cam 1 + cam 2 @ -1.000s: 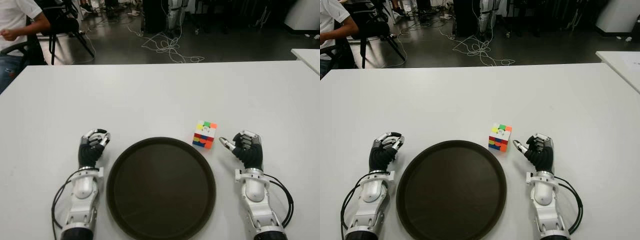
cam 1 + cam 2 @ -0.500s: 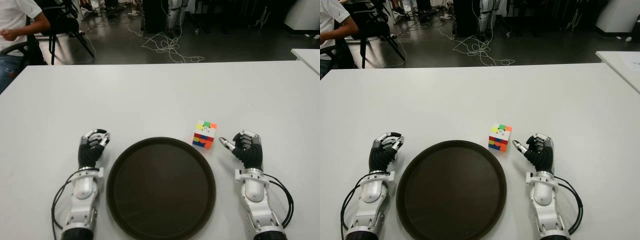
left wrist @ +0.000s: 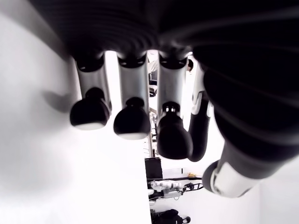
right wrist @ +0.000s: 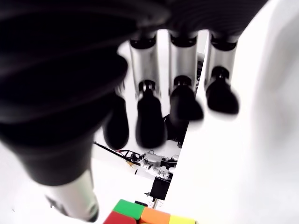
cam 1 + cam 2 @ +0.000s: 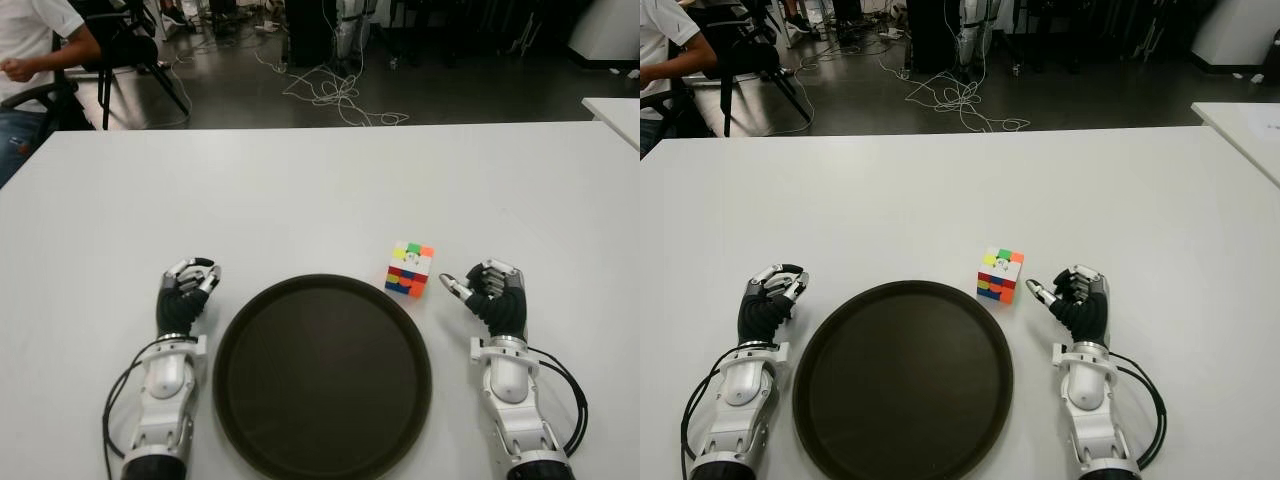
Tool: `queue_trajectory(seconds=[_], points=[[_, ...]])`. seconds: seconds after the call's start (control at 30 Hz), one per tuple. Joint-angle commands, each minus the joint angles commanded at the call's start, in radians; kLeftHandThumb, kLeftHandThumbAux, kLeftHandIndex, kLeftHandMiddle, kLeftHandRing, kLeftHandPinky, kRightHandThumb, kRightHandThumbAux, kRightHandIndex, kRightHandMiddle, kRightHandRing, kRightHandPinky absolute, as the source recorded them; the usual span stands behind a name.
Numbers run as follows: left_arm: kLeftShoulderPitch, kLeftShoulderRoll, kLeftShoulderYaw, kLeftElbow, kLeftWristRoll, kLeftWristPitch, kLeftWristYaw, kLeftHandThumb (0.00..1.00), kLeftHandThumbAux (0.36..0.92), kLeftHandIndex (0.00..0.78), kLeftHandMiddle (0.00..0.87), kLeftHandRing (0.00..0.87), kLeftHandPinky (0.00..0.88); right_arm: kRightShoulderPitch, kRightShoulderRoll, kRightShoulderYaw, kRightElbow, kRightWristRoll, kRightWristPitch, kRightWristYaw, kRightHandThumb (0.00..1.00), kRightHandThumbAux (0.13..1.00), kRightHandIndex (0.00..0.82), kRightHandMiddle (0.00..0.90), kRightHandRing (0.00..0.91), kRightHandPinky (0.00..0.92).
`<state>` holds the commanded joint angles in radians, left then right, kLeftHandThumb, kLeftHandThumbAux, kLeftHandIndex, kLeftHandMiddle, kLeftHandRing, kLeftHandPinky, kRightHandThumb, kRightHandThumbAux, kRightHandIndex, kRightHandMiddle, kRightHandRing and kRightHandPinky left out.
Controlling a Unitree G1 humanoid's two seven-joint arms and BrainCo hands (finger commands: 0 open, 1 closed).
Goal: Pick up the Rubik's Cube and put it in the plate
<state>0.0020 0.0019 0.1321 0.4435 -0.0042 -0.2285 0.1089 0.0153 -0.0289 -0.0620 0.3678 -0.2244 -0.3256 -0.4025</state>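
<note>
The Rubik's Cube (image 5: 410,269) stands on the white table (image 5: 300,190), just beyond the far right rim of the round dark brown plate (image 5: 322,375). The plate has nothing in it. My right hand (image 5: 470,285) shows to the right of the cube, a small gap away, with its thumb pointing toward the cube. Its fingers (image 4: 149,121) hang loosely bent and hold nothing, and the cube's top edge (image 4: 140,215) shows below them. My left hand (image 5: 193,278) shows left of the plate, its fingers (image 3: 131,116) relaxed around nothing.
A person (image 5: 35,50) sits at the far left beyond the table, beside a black chair (image 5: 130,50). Cables (image 5: 335,95) lie on the dark floor behind. The corner of another white table (image 5: 615,110) shows at the right edge.
</note>
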Motion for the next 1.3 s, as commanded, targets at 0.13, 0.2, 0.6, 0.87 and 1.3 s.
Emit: queue_trajectory(seconds=[0.13, 0.2, 0.6, 0.87, 1.3], points=[[0.002, 0.002, -0.002, -0.001, 0.007, 0.001, 0.003, 0.704, 0.707, 0.443, 0.808, 0.826, 0.811, 0.0, -0.009, 0.004, 0.007, -0.019, -0.032, -0.019, 0.003, 0.717, 0.289, 0.386, 0.402, 0.352], [0.001, 0.003, -0.004, 0.0, 0.015, 0.006, 0.011, 0.704, 0.707, 0.443, 0.808, 0.827, 0.812, -0.002, -0.028, 0.01, 0.01, -0.027, -0.069, -0.009, 0.001, 0.706, 0.227, 0.317, 0.327, 0.272], [0.001, -0.001, -0.005, -0.002, 0.013, 0.005, 0.011, 0.706, 0.706, 0.444, 0.814, 0.833, 0.825, -0.035, -0.123, 0.036, 0.061, -0.089, -0.175, 0.027, 0.0, 0.783, 0.004, 0.009, 0.007, 0.003], [0.001, 0.0, -0.007, 0.0, 0.018, -0.003, 0.011, 0.705, 0.707, 0.444, 0.813, 0.832, 0.82, -0.074, -0.191, 0.055, 0.111, -0.134, -0.249, 0.033, 0.0, 0.898, 0.0, 0.0, 0.0, 0.0], [0.0, 0.007, -0.016, 0.002, 0.023, 0.0, 0.003, 0.706, 0.706, 0.444, 0.813, 0.828, 0.814, -0.064, -0.213, 0.057, 0.048, -0.056, -0.223, 0.163, 0.0, 0.956, 0.0, 0.0, 0.0, 0.0]])
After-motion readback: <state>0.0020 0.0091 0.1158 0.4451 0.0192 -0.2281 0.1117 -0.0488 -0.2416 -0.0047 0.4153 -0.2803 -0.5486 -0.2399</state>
